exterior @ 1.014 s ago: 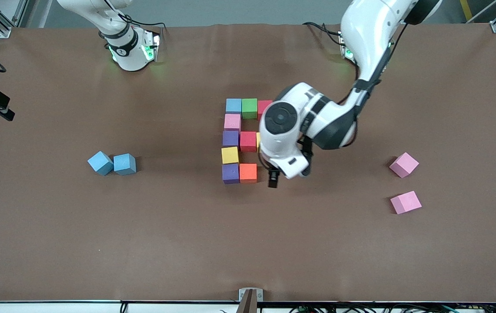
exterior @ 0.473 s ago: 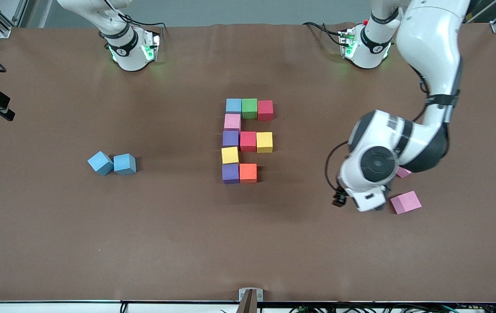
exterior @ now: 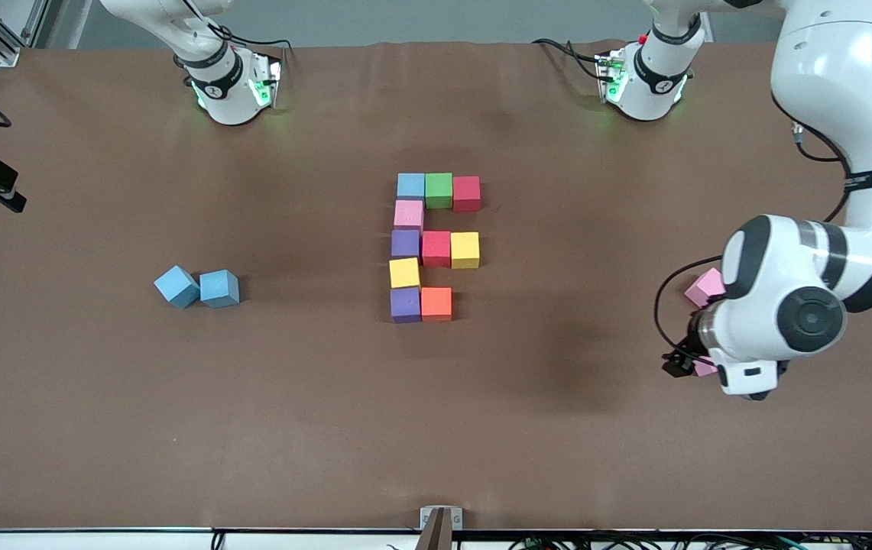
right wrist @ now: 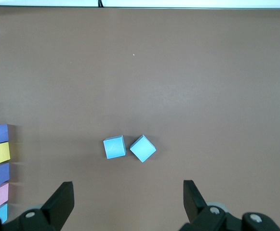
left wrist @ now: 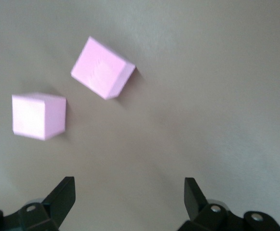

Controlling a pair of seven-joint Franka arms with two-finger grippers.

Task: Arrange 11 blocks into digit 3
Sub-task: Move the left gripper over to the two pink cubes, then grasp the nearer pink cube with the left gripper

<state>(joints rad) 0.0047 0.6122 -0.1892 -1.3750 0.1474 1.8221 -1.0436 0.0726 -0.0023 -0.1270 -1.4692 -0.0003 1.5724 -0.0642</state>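
Pink blocks, two of them [left wrist: 102, 68] [left wrist: 37, 115], lie near each other toward the left arm's end of the brown tabletop [exterior: 176, 420], under the released, wide-spread left hand [left wrist: 129, 197], while the right hand [right wrist: 128, 199], likewise spread, waits high over two close-set blue blocks [right wrist: 114, 147] [right wrist: 142, 148].

Left gripper [left wrist: 129, 204] well above the table, jaws wide, right gripper [right wrist: 128, 204] waiting high, jaws wide

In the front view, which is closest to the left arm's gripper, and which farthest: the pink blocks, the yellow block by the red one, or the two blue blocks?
Left gripper, open, over the table's left-arm end.
1. Pink blocks, right beside it.
2. Yellow block, mid-table in the figure.
3. Blue blocks, toward the right arm's end.
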